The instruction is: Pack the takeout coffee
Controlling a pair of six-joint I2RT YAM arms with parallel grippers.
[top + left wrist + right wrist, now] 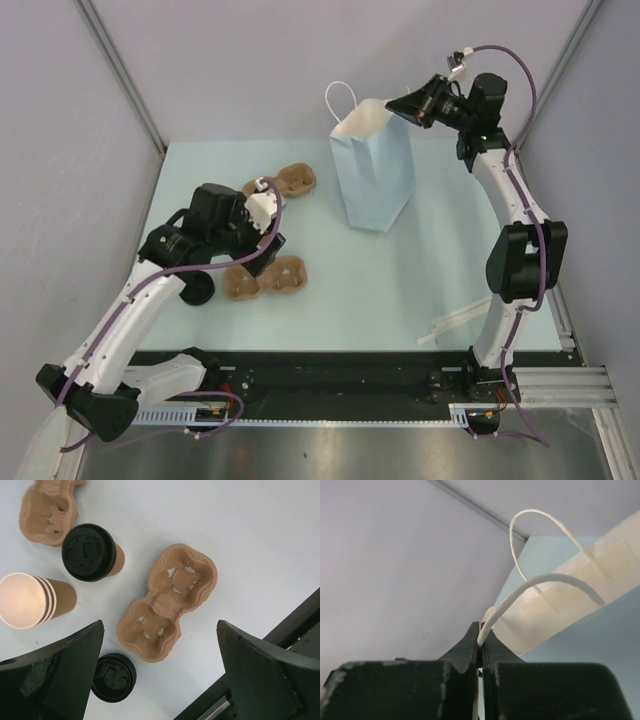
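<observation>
White handle (pixel 555 577) pinched, takeout coffee (pixel 89 552) unobstructed

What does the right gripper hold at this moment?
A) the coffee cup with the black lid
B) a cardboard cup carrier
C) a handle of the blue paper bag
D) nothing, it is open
C: in the right wrist view the right gripper is shut on a white handle of the blue paper bag.

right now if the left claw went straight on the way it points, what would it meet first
Probably the brown pulp cup carrier, which lies between the fingers of the open left claw. The lidded coffee cup sits off to one side. Depth is unclear.
</observation>
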